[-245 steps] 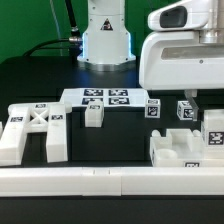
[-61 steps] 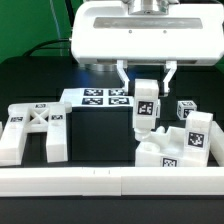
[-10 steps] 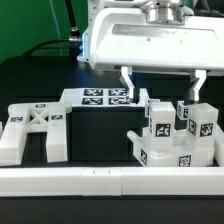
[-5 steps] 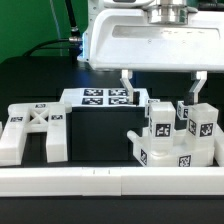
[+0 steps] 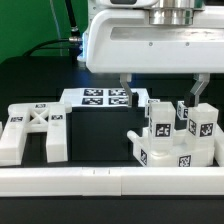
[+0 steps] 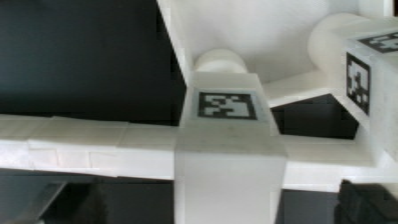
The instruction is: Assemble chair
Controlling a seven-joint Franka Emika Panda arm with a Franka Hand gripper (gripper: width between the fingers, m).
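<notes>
The chair's parts are white with black-and-white tags. A base block (image 5: 172, 152) on the exterior view's right carries two upright legs (image 5: 160, 120) (image 5: 201, 123). My gripper (image 5: 162, 92) hangs open just above the nearer leg, one finger (image 5: 127, 88) on each side and neither touching it. In the wrist view that leg (image 6: 226, 105) runs straight between the dark fingers (image 6: 32, 196), and the other leg (image 6: 366, 62) stands beside it. The X-braced frame (image 5: 34, 128) lies on the exterior view's left.
The marker board (image 5: 100, 97) lies flat at the back middle. A small tagged block (image 5: 183, 111) sits behind the legs. A long white border rail (image 5: 100, 181) runs along the front edge and shows under the leg as a rail (image 6: 80, 140) in the wrist view.
Six seconds ago the gripper held the leg over the table; now the leg stands on the base block, let go. Over the last second the hand has moved slightly, jaws still open.
</notes>
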